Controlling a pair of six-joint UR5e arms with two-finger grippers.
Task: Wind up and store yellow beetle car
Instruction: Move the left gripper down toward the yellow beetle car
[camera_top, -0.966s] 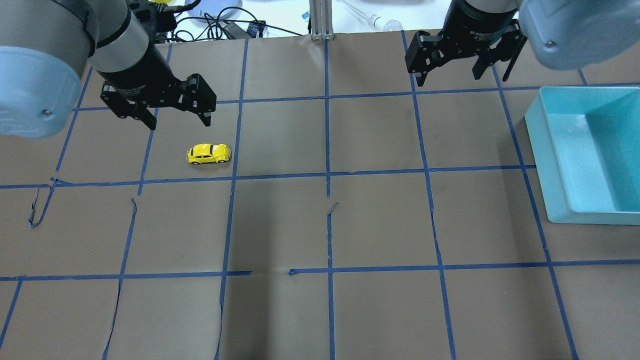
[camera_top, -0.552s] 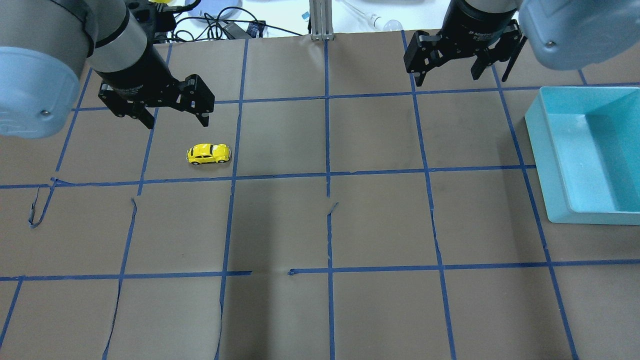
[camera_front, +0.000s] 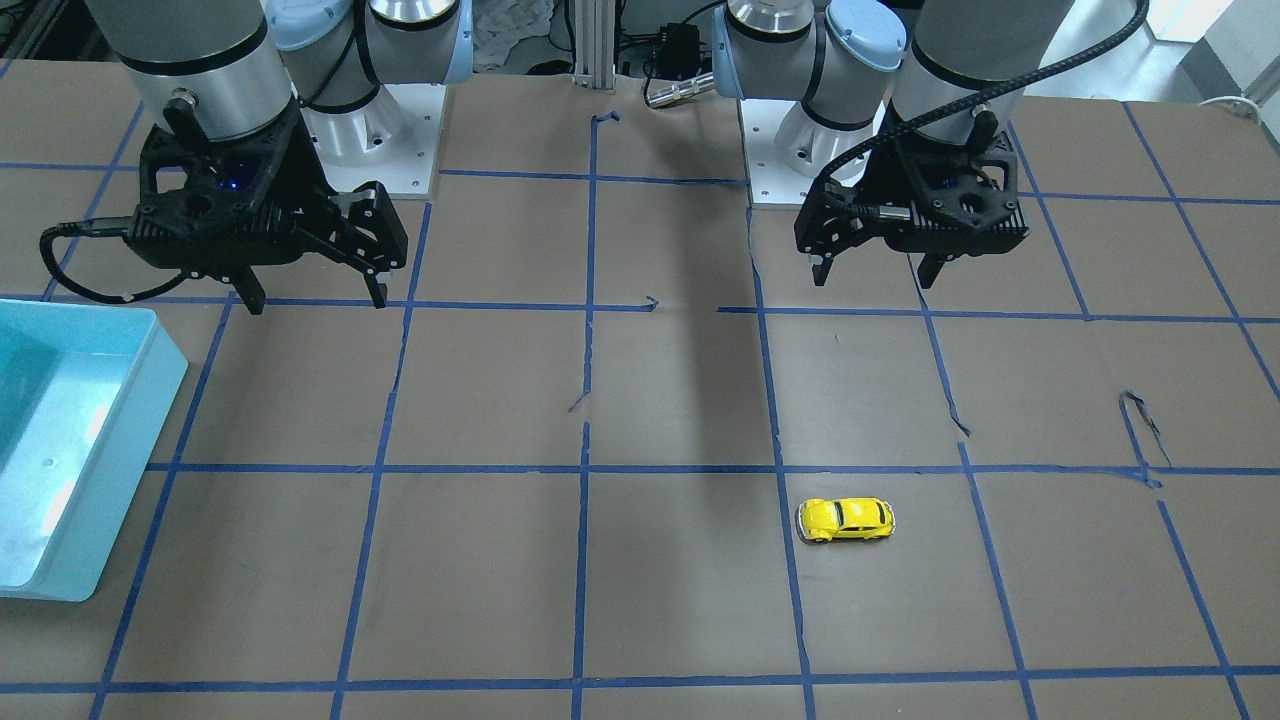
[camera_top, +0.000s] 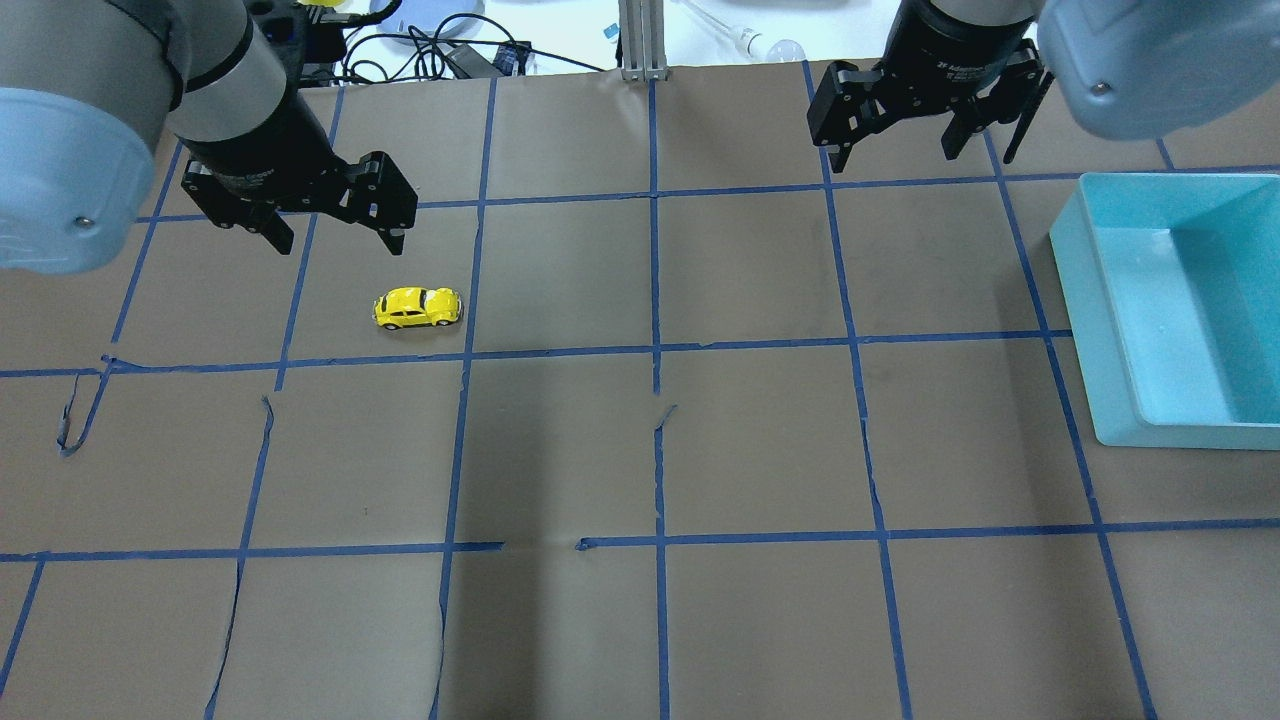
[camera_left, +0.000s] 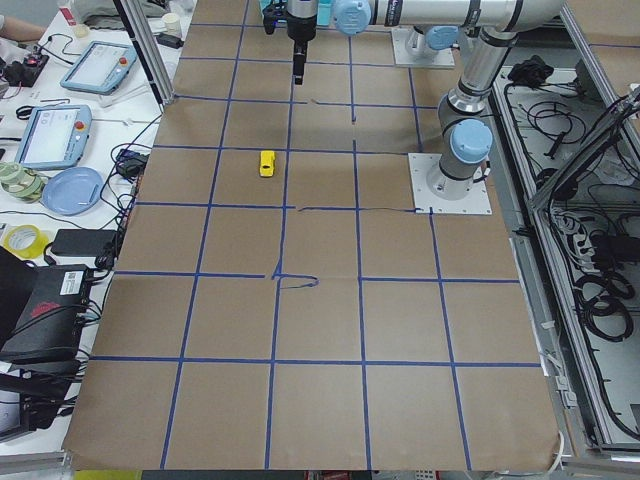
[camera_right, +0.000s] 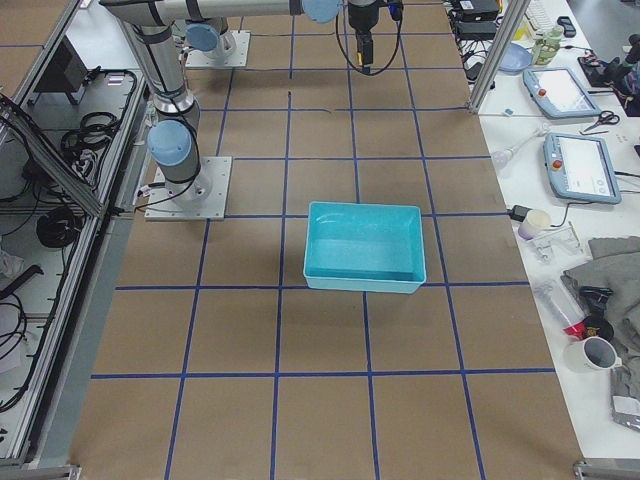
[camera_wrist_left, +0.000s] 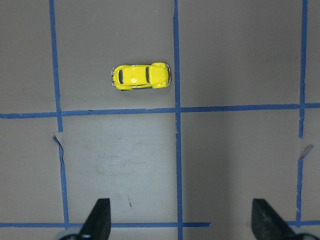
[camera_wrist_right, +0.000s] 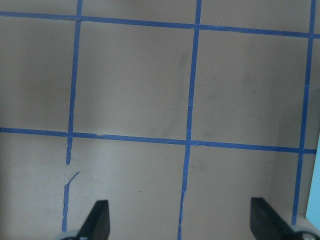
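Observation:
The yellow beetle car (camera_top: 417, 307) stands on its wheels on the brown paper, alone in a taped square. It also shows in the front-facing view (camera_front: 845, 519), the left wrist view (camera_wrist_left: 141, 77) and the exterior left view (camera_left: 267, 163). My left gripper (camera_top: 338, 240) hangs open and empty above the table, a short way from the car and not touching it. In the left wrist view the car lies well ahead of the open fingertips (camera_wrist_left: 98, 219). My right gripper (camera_top: 895, 158) is open and empty, far from the car, over bare paper (camera_wrist_right: 182, 222).
A light blue bin (camera_top: 1075, 290) stands on the table on my right gripper's side, and also shows in the front-facing view (camera_front: 150, 400). Blue tape lines grid the paper, with a few torn, lifted bits. Cables and clutter lie beyond the table's edge.
My left gripper has barely moved. The car and the right gripper have not moved.

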